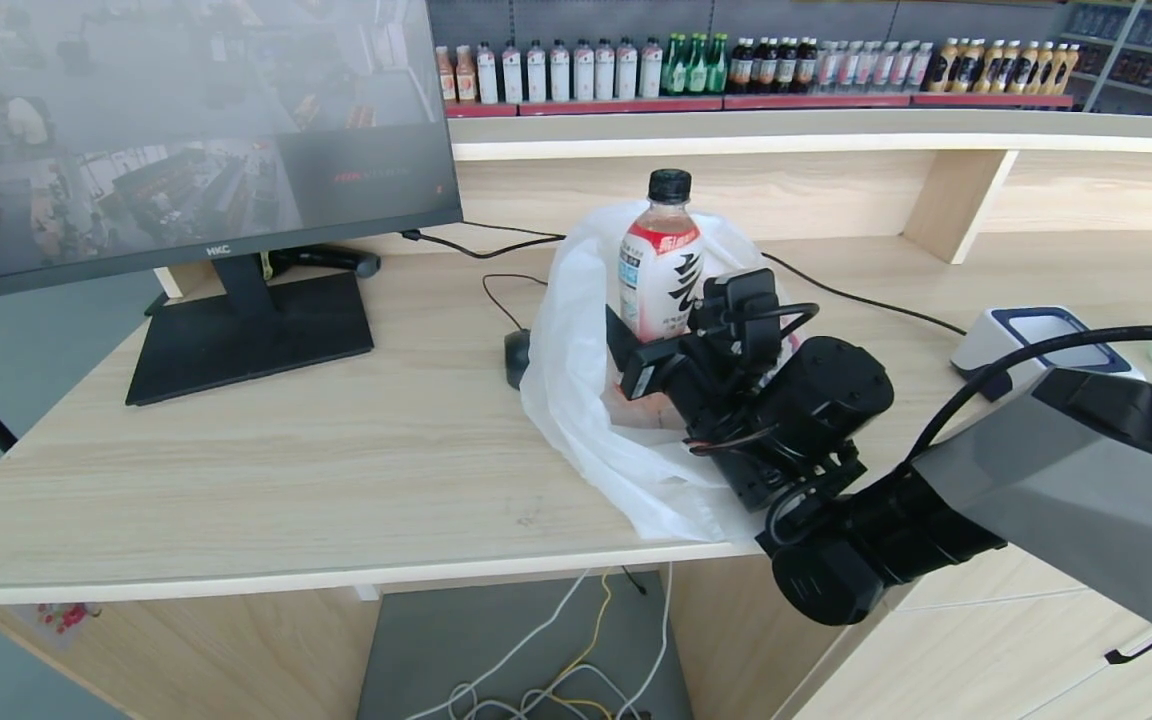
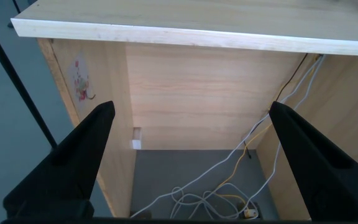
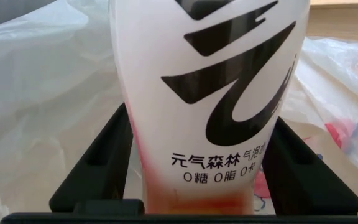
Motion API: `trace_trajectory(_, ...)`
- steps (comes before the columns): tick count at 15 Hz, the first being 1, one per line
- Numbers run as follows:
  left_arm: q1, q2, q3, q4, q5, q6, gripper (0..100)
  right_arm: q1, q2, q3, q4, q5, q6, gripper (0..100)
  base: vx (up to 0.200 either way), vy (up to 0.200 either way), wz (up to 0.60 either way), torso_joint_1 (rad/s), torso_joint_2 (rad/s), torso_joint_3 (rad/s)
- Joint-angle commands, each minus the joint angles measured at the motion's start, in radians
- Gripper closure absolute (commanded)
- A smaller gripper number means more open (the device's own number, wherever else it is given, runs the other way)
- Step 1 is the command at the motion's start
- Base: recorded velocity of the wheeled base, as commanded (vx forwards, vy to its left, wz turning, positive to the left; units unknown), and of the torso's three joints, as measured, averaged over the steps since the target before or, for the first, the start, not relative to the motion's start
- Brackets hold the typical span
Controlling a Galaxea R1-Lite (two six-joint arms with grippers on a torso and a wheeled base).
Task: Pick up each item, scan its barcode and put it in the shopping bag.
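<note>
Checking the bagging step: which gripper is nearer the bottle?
Right. The right gripper is opening around the bottle at the shopping bag. The left gripper hangs open in front of the counter edge, well away from the bottle.

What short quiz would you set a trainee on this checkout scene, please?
1. True or false: the left gripper holds an item.
2. The right gripper is: A open and empty; B opening around the bottle; C shut on nothing.
3. Fill in: the bottle's lower end sits inside the white ____.
Key: 1 false; 2 B; 3 shopping bag.
</note>
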Motion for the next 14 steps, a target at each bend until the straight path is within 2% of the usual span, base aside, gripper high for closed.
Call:
trace_trajectory(1, 0.0, 0.0, 0.0, 0.0, 0.0, -0.001, 0, 0.0, -0.007, 0.001, -0.001, -0.001, 0.001, 0, 0.0, 0.0, 0.0, 0.0, 0.0, 0.0)
trace_trajectory(6, 0.0, 0.0, 0.0, 0.0, 0.0, -0.001, 0, 0.001, -0.034, 0.03, -0.001, -0.001, 0.012, 0, 0.0, 0.0, 0.0, 0.0, 0.0, 0.0)
trace_trajectory(14, 0.0, 0.0, 0.0, 0.0, 0.0, -0.001, 0, 0.011, -0.171, 0.172, -0.001, -0.001, 0.01, 0, 0.0, 0.0, 0.0, 0.0, 0.0, 0.0)
